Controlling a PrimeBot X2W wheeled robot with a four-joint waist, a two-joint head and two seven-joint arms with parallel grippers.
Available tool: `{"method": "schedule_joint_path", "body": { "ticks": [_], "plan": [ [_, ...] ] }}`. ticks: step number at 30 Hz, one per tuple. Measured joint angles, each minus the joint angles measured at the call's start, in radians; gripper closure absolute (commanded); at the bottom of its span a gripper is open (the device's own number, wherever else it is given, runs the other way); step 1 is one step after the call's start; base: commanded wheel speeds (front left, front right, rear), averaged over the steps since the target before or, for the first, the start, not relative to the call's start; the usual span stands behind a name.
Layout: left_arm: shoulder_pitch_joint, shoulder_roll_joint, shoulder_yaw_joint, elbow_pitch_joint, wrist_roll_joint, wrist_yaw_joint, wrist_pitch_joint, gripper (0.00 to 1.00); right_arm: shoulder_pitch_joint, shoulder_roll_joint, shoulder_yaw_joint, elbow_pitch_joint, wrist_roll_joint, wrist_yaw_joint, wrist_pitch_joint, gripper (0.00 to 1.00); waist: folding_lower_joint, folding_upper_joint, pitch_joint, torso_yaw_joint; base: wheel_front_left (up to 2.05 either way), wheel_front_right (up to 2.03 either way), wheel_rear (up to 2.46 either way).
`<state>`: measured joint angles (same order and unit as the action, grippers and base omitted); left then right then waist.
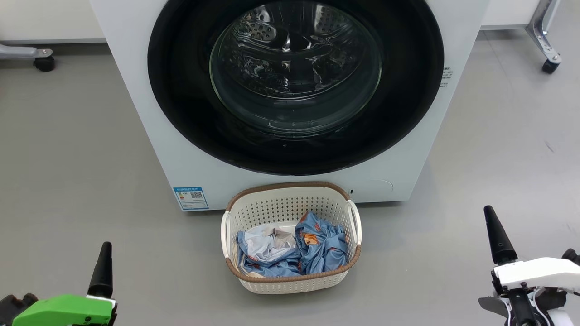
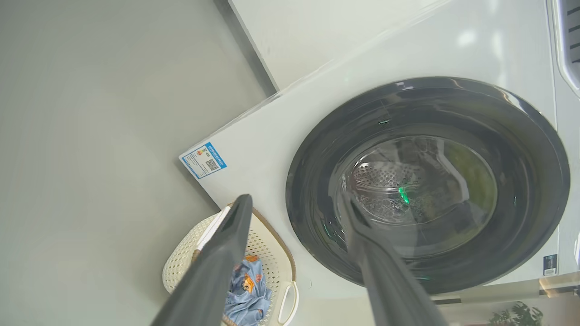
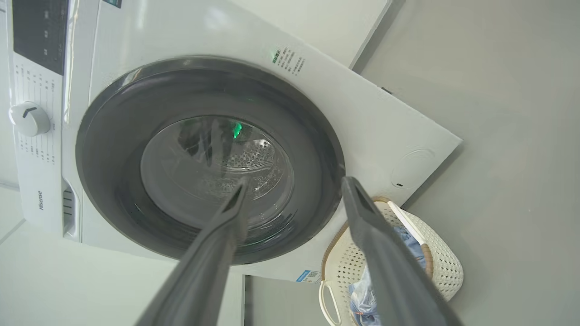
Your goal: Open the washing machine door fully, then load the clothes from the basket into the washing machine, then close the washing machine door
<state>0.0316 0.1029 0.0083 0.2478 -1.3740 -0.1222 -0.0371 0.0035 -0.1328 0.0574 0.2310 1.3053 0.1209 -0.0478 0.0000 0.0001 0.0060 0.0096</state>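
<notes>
Left pincer [image 2: 297, 201] and right pincer [image 3: 295, 182] are spread wide, holding nothing. The washing machine door [image 1: 294, 90] is shut, just behind the basket [image 1: 290, 199] of clothes [image 1: 294, 249]. Best to hook its edge and pull slowly.

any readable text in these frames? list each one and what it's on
"Hisense": brand mark on the washing machine front, printed sideways in the right wrist view.
Blue sticker, low on the machine's front: QR code and print, too small to read.
Small print beside the door rim: too small to read.
Markings around the knob: blurred, unreadable.
</notes>
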Motion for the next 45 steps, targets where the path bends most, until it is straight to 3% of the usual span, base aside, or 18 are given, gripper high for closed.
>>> {"method": "schedule_joint_path", "body": {
  "ticks": [15,40,45],
  "plan": [
    [0.029,0.021,0.003,-0.030,0.305,0.023,-0.043,0.00,-0.016,-0.043,0.098,0.002,-0.306,-0.011,-0.040,0.00,0.0000,0.0000,0.005,0.003,0.00,0.00,0.00],
    [0.078,0.018,0.034,-0.071,0.737,0.037,-0.116,0.00,0.009,-0.064,0.183,0.016,-0.719,-0.095,-0.110,0.00,0.0000,0.0000,-0.003,0.012,0.00,0.00,0.00],
    [0.099,0.027,0.046,-0.100,0.830,0.036,-0.133,0.00,0.009,-0.067,0.198,-0.001,-0.799,-0.099,-0.126,0.00,0.0000,0.0000,0.000,0.006,0.00,0.00,0.00]
  ]
}}
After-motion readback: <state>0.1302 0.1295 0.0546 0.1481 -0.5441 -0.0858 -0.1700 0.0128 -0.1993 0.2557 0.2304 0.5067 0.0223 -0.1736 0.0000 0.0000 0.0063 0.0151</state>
